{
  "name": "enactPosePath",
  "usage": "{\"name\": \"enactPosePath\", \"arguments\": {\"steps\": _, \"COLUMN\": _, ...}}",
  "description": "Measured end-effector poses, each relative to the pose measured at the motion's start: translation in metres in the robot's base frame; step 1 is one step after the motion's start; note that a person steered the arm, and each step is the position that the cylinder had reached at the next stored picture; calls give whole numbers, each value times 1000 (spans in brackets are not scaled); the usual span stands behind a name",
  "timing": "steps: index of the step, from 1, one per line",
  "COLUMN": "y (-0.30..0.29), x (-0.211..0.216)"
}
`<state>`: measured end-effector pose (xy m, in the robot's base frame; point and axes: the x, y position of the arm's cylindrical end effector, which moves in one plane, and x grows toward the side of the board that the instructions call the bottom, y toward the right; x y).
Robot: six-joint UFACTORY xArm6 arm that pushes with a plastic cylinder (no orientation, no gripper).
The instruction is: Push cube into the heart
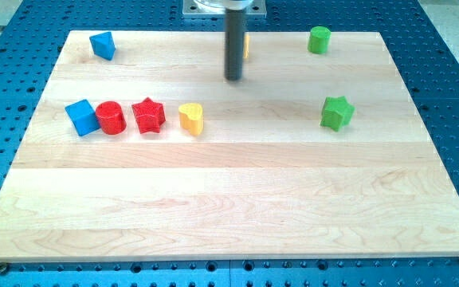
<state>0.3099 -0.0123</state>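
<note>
A blue cube [81, 117] sits at the view's left, touching a red cylinder [111, 118]. A red star [148, 115] stands right of the cylinder, and a yellow heart [191, 118] right of the star, so they form a row. My tip [234, 78] is above and to the right of the heart, well away from the cube. A yellow block [246, 45] is mostly hidden behind the rod; its shape cannot be made out.
A blue block [102, 45] lies near the top left corner. A green cylinder [319, 39] is at the top right. A green star [337, 112] stands at the right. The wooden board [229, 207] lies on a blue perforated table.
</note>
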Motion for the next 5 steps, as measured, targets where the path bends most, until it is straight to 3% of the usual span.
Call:
{"name": "enactPosePath", "arguments": {"steps": 2, "y": -134, "x": 27}}
{"name": "enactPosePath", "arguments": {"steps": 4, "y": -213, "x": 48}}
{"name": "enactPosePath", "arguments": {"steps": 5, "y": -255, "x": 83}}
